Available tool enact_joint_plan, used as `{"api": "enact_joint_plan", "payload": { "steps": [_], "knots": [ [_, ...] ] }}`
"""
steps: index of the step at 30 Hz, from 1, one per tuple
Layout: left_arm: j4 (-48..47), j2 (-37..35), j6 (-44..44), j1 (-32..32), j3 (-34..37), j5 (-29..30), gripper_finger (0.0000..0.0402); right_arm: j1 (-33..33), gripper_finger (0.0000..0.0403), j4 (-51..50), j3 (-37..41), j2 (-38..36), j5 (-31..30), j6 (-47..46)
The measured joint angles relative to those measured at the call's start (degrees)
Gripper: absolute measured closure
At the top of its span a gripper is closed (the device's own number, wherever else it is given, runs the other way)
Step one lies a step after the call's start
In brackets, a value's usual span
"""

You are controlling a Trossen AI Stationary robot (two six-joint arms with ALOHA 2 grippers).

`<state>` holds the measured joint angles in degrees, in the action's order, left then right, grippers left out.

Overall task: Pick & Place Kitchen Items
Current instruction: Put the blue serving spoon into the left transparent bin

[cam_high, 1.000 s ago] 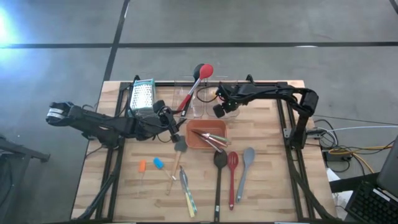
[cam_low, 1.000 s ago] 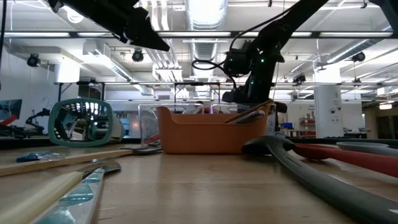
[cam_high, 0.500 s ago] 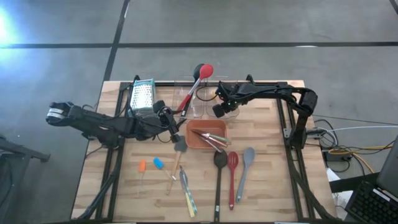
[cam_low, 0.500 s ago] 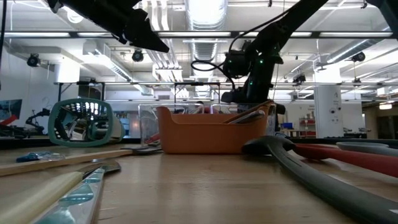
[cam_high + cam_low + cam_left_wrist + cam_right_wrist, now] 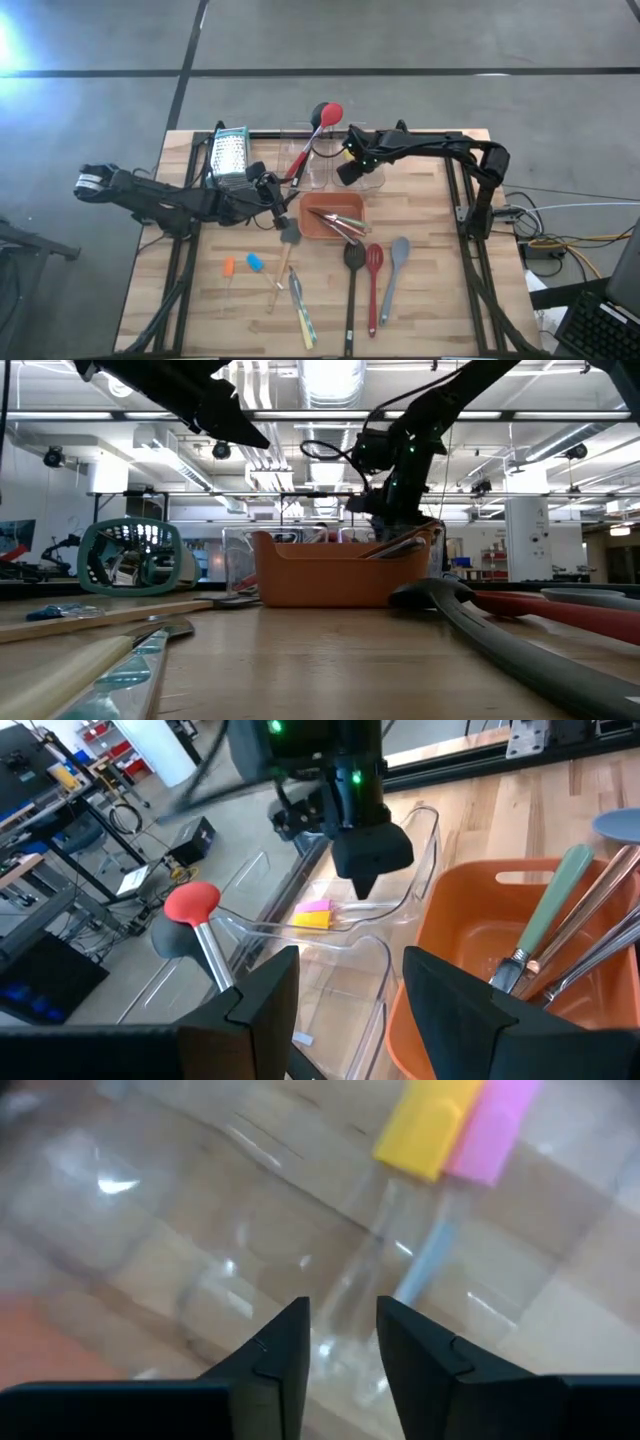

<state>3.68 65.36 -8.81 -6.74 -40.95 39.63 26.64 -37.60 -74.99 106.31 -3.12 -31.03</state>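
Observation:
My right gripper (image 5: 344,169) hangs open over a clear tub (image 5: 367,176) at the far middle of the table. On the tub's floor lie a yellow piece (image 5: 428,1118) and a pink piece (image 5: 494,1132). My left gripper (image 5: 345,1000) hovers open beside the orange tray (image 5: 312,228), which holds several thin tools. A red spoon (image 5: 320,128) leans in a second clear tub (image 5: 303,170), head up. Black (image 5: 352,285), red (image 5: 373,285) and grey (image 5: 392,275) spoons lie on the table near the front. An orange piece (image 5: 228,267) and a blue piece (image 5: 255,261) lie left of them.
A metal box grater (image 5: 229,155) with teal trim lies at the far left. A wooden-handled spatula (image 5: 284,258) and a green-yellow-handled tool (image 5: 302,312) lie in front of the tray. There is bare wood at the table's near left and right corners.
My right gripper has risen from the clear tub and drifted a little toward the table's left and far edge. The yellow and pink pieces lie in the tub below it.

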Motion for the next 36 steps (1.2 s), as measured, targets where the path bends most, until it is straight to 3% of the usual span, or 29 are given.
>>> {"api": "enact_joint_plan", "payload": {
  "steps": [8,21,29,36],
  "knots": [
    [-0.7,0.0,0.5,0.0,0.0,0.0,0.0216,-1.6,0.0279,-3.2,-6.7,-1.0,0.1,1.8],
    [-1.7,0.0,0.5,0.0,0.0,0.0,0.0216,-6.8,0.0316,-14.5,-18.0,-3.5,-0.3,2.6],
    [-2.1,0.0,0.5,0.0,0.0,0.0,0.0216,-14.5,0.0338,-24.2,-22.7,-3.6,-5.8,2.2],
    [-3.5,0.0,0.5,0.0,0.0,0.0,0.0216,-25.5,0.0348,-33.5,-22.3,-4.0,-10.0,-5.9]
  ]
}}
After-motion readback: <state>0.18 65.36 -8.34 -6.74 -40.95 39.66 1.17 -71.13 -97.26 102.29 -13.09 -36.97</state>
